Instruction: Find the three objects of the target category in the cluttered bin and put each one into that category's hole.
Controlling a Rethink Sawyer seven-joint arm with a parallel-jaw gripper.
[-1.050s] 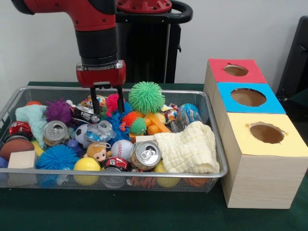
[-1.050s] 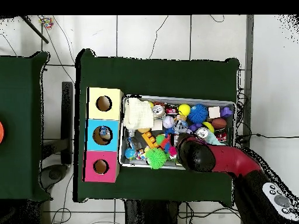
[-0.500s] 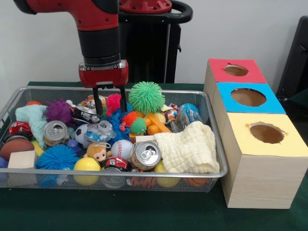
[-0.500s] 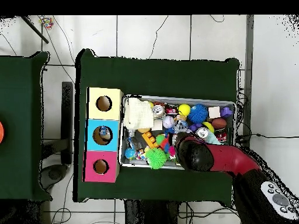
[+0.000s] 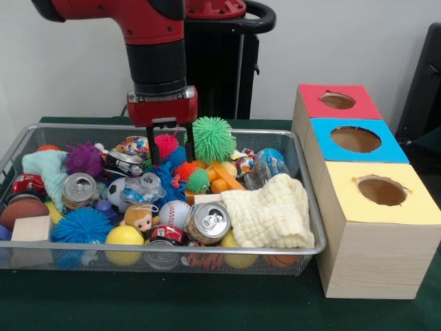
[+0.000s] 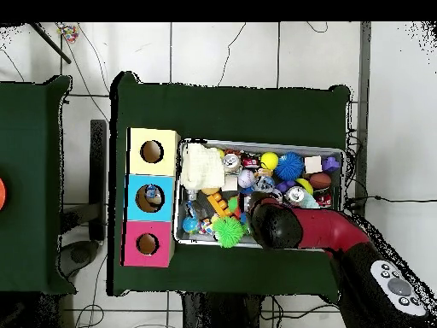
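Note:
A wire mesh bin (image 5: 311,227) holds a jumble of toys, balls, cans and cloth. My gripper (image 5: 170,157) hangs over the bin's back middle, open, one finger on each side of a pink spiky ball (image 5: 165,144). A large green spiky ball (image 5: 213,138) sits just right of it, with an orange spiky ball (image 5: 186,169) and a small green one (image 5: 198,181) below. Right of the bin stand three boxes with round holes: red (image 5: 339,101), blue (image 5: 355,139) and yellow (image 5: 381,191). In the overhead view the arm (image 6: 282,225) covers the gripper.
The front of the bin holds two drink cans (image 5: 207,222) (image 5: 80,189), a baseball (image 5: 173,213), a monkey toy (image 5: 140,218), a blue spiky ball (image 5: 81,226), a yellow ball (image 5: 124,238) and a wooden block (image 5: 31,229). A white cloth (image 5: 271,217) fills the right corner. Something lies inside the blue box's hole (image 6: 152,197).
The arm has slid to the right along the back of the bin, from beside a black can to over the pink spiky ball. The fingers stay apart.

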